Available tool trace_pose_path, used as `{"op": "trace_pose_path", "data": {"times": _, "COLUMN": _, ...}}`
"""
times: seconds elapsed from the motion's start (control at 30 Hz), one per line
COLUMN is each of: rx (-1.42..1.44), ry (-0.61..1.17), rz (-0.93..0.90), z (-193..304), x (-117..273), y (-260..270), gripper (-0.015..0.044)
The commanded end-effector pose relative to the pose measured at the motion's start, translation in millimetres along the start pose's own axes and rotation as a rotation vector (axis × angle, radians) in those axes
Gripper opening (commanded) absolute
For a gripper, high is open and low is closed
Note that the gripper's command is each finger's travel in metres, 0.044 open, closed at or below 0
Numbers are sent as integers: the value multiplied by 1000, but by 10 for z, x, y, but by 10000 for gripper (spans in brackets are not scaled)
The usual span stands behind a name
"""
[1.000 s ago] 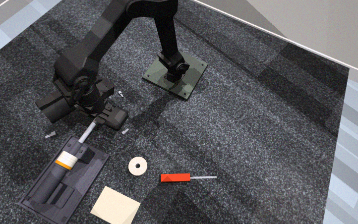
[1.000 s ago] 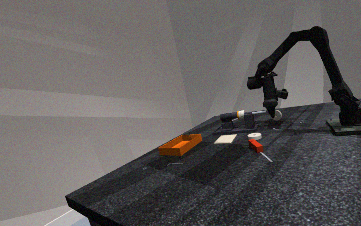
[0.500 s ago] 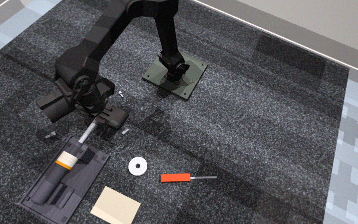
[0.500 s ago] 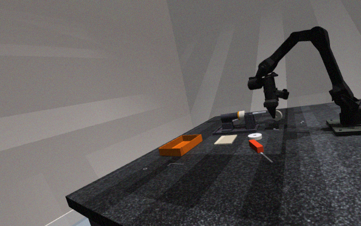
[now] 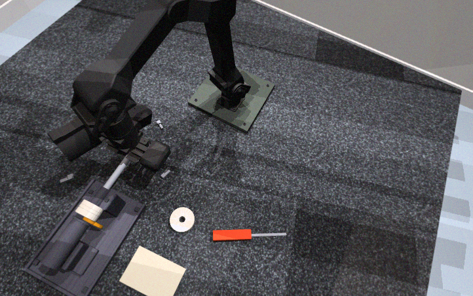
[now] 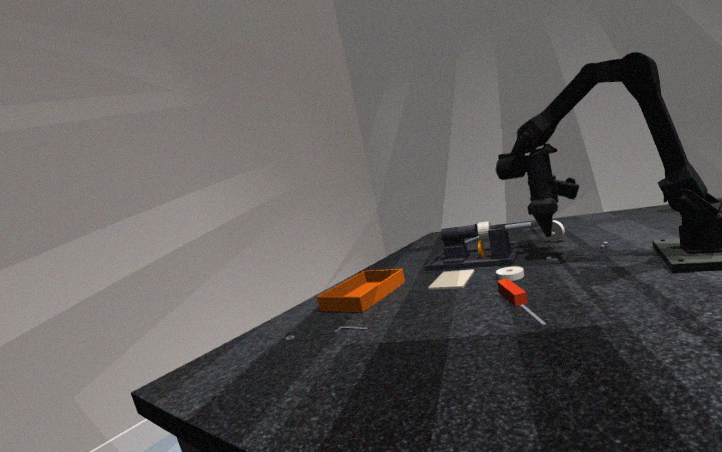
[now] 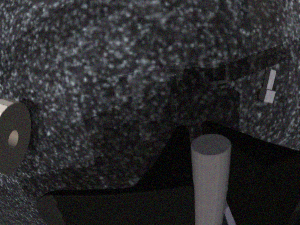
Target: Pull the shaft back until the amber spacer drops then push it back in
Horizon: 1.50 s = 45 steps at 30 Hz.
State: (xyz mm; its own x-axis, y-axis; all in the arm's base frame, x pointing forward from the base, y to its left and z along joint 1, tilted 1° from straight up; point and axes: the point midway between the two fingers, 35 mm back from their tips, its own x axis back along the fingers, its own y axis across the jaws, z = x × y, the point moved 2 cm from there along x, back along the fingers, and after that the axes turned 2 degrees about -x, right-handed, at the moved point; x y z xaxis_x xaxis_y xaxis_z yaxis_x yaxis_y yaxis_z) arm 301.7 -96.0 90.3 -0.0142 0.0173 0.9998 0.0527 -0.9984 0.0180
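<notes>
My gripper [image 5: 130, 159] [image 6: 548, 232] is shut on the shaft, near its free end. The grey shaft [image 5: 114, 175] [image 6: 517, 226] [image 7: 211, 184] runs from the fingers through the upright bracket [image 5: 115, 205] [image 6: 499, 243]. White spacers [image 5: 88, 209] [image 6: 483, 230] sit together in line with it, between the bracket and the big housing block [image 5: 66, 240] [image 6: 460, 232]. The amber spacer [image 5: 92, 222] [image 6: 481, 248] is off the shaft, on edge below the white spacers, beside the housing's near end. Whether it touches the base [image 5: 113, 234] is unclear. The shaft's inner end is hidden.
A white ring [image 5: 175, 219] [image 6: 501, 275], a cream pad [image 5: 152, 270] [image 6: 451, 279] and a red screwdriver [image 5: 231, 234] [image 6: 512, 292] lie beside the base. An orange tray [image 6: 341, 304] stands farther off. A pale disc [image 6: 560, 229] stands behind my gripper. Small metal pieces [image 5: 166, 173] [image 7: 270, 89] lie nearby.
</notes>
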Motion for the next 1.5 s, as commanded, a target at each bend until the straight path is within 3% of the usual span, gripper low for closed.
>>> {"op": "trace_pose_path", "data": {"times": 0.0, "rx": 5, "ry": -1, "rz": 0, "z": -12, "x": 0, "y": 3, "gripper": 0}}
{"op": "trace_pose_path", "data": {"times": 1.47, "rx": 5, "ry": -1, "rz": 0, "z": 84, "x": -2, "y": -9, "gripper": 0}}
